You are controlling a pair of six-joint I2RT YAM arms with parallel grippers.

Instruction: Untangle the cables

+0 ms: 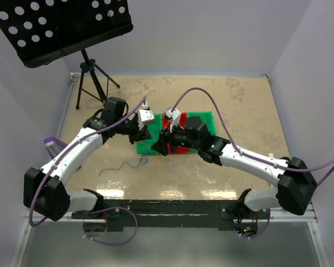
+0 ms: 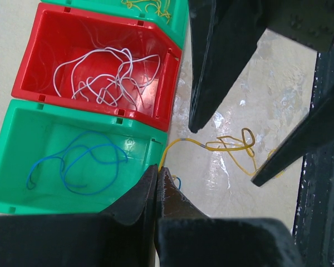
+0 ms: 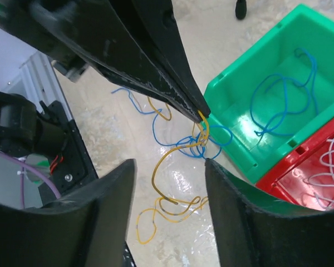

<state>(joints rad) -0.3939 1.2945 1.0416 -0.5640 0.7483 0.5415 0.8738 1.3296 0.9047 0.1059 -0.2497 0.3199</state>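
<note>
My left gripper (image 2: 157,170) is shut, with a yellow cable (image 2: 234,146) pinched at its tips just beside the green bin (image 2: 22,167). That yellow cable (image 3: 167,204) hangs in loops to the table and is knotted with a blue cable (image 3: 190,146). My right gripper (image 3: 168,166) stands open, its fingers on either side of the yellow loops and touching nothing. A loose blue cable (image 1: 122,165) trails on the table. Inside the green bin lies a blue cable (image 2: 78,166). A white cable (image 2: 106,78) fills the red bin (image 2: 167,94).
A second green bin (image 2: 178,16) beyond the red one holds yellow wire. The three bins (image 1: 203,119) sit mid-table right behind both grippers. A music stand on a tripod (image 1: 92,78) stands at the back left. White walls close in both sides.
</note>
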